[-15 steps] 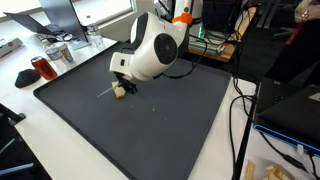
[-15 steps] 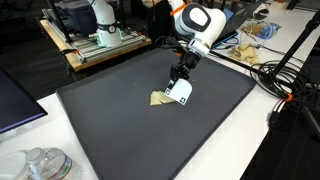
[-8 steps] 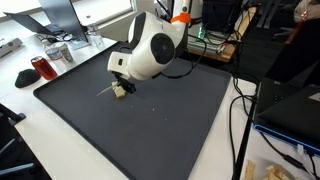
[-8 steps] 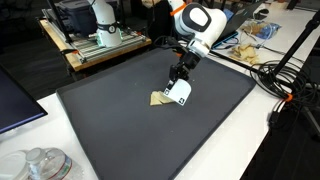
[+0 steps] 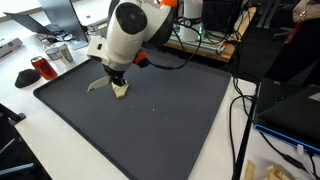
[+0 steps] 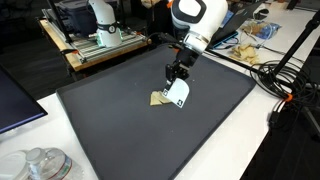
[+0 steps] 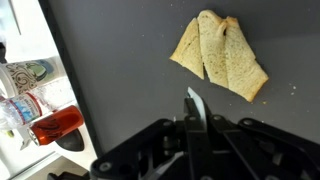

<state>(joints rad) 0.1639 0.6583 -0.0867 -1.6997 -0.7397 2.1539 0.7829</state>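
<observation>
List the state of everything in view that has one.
pincer: shut on the blade.
blade: held, tip toward the flatbread, a gap between them in the wrist view.
flatbread: cut into pieces, lying flat on the mat, free.
mat: flat.
red can: on the table, off the mat.
</observation>
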